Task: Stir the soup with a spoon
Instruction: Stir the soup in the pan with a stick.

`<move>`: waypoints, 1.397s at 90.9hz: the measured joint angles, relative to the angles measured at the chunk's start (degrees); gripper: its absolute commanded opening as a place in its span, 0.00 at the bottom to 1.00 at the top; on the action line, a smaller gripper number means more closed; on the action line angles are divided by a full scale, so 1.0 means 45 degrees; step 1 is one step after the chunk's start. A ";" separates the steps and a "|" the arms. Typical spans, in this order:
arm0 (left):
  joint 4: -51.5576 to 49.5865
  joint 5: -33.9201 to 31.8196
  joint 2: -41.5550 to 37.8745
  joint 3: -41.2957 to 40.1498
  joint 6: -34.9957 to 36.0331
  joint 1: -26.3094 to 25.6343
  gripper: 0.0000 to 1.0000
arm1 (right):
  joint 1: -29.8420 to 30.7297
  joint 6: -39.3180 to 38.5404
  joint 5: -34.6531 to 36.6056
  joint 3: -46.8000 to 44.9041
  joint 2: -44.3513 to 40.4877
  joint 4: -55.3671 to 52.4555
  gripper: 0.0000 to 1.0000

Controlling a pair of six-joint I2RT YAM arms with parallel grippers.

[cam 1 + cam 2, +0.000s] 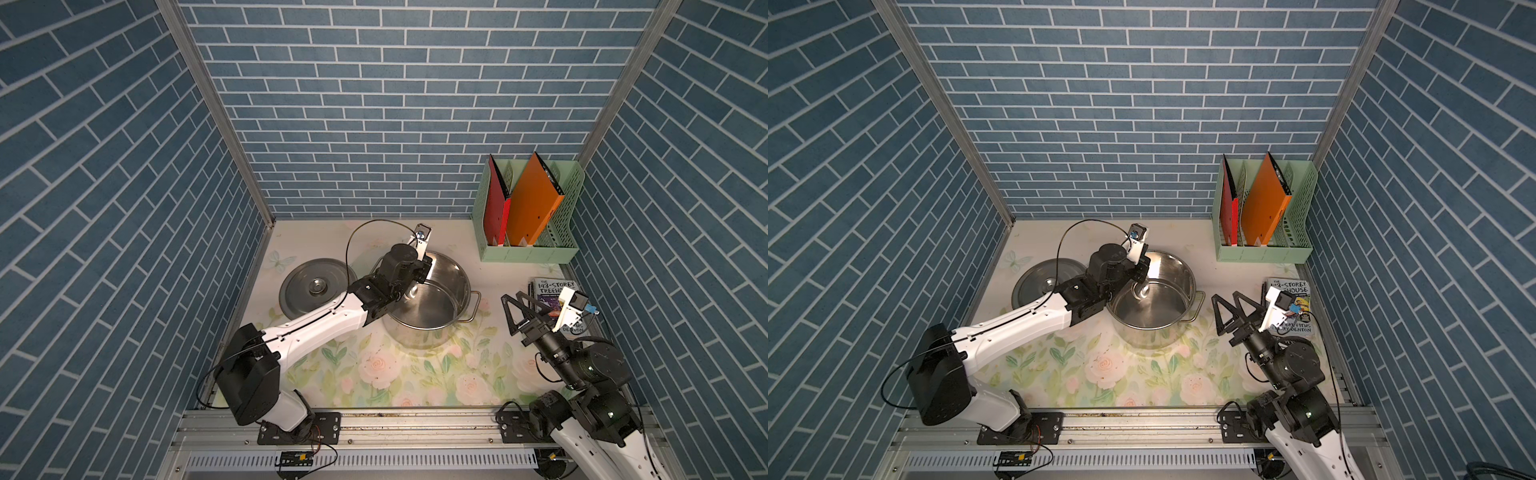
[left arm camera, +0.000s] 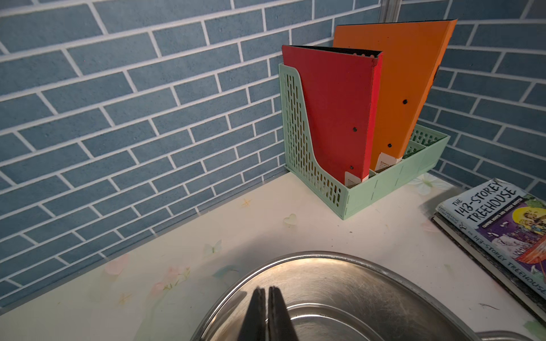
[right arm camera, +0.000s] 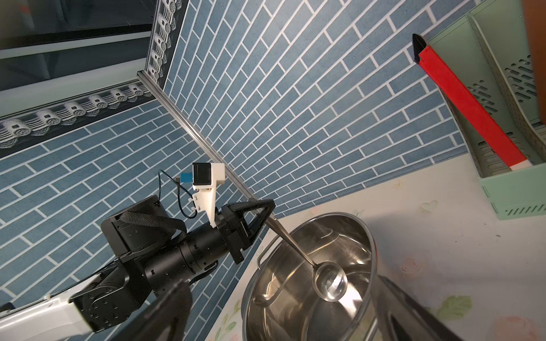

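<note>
A steel pot stands mid-table with no soup inside. My left gripper hovers over the pot's far left rim, shut on the handle of the spoon. The slender metal handle slants down and the small bowl hangs inside the pot. In the left wrist view the gripper has its jaws pressed together above the pot rim, and the spoon is hidden there. My right gripper stands open and empty, right of the pot.
The pot's lid lies flat left of the pot, under the left arm. A green file rack with a red and an orange folder stands at the back right. A stack of books lies by the right wall.
</note>
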 measured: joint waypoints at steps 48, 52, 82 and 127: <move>0.1953 0.3434 -0.0291 -0.0588 -0.0063 -0.1273 0.00 | 0.0000 0.0000 0.0049 0.0000 -0.0121 -0.0112 0.99; 0.1991 0.3531 -0.0437 -0.0801 -0.0058 -0.1428 0.00 | 0.0000 0.0000 0.0049 0.0000 -0.0121 -0.0112 0.99; 0.1443 0.3643 -0.2919 -0.2943 -0.0165 -0.1996 0.00 | 0.0000 0.0000 0.0044 0.0000 -0.0068 -0.0068 0.99; -0.1418 0.0874 -0.4658 -0.3847 -0.0461 -0.1647 0.00 | 0.0000 0.0000 -0.0015 -0.0024 0.0325 0.0253 0.99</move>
